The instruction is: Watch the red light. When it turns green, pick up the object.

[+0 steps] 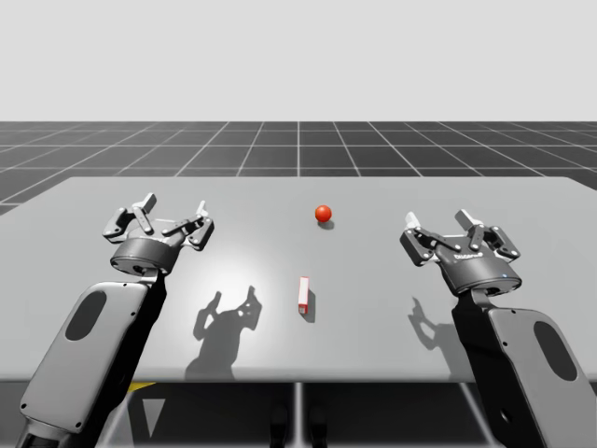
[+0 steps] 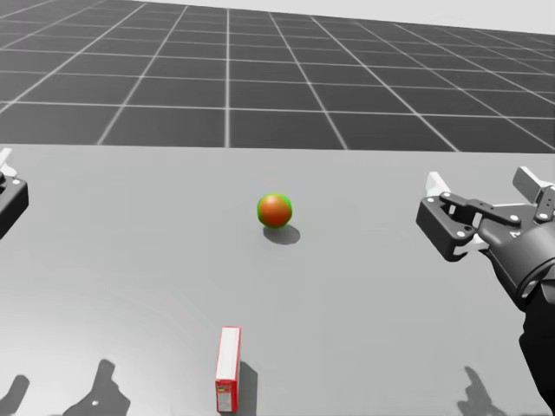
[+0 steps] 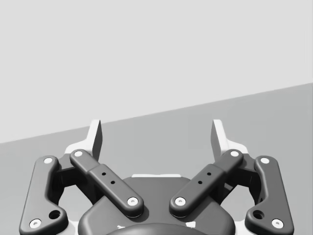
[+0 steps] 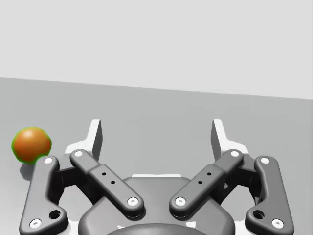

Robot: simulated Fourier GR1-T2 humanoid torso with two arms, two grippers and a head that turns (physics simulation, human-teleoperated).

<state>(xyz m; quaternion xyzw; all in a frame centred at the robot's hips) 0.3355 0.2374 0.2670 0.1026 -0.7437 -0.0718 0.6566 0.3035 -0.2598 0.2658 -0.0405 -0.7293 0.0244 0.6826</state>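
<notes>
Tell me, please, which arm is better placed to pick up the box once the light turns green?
Left, but only narrowly. The box stands between both open grippers, touching neither; in the high view it is slightly nearer my left gripper than my right gripper. The light is red.

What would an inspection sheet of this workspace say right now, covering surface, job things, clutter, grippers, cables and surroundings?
Surface: grey table, bare apart from the job's things.
Job's things: light ball mostly red, with a thin green rim in the head view; slim red and white box on the table, nearer me than the ball, untouched.
Clutter: nothing seen.
Grippers: left gripper open, holding nothing; right gripper open, holding nothing; one on each side of the box.
Cables: nothing seen.
Surroundings: dark gridded floor, pale backdrop.
</notes>
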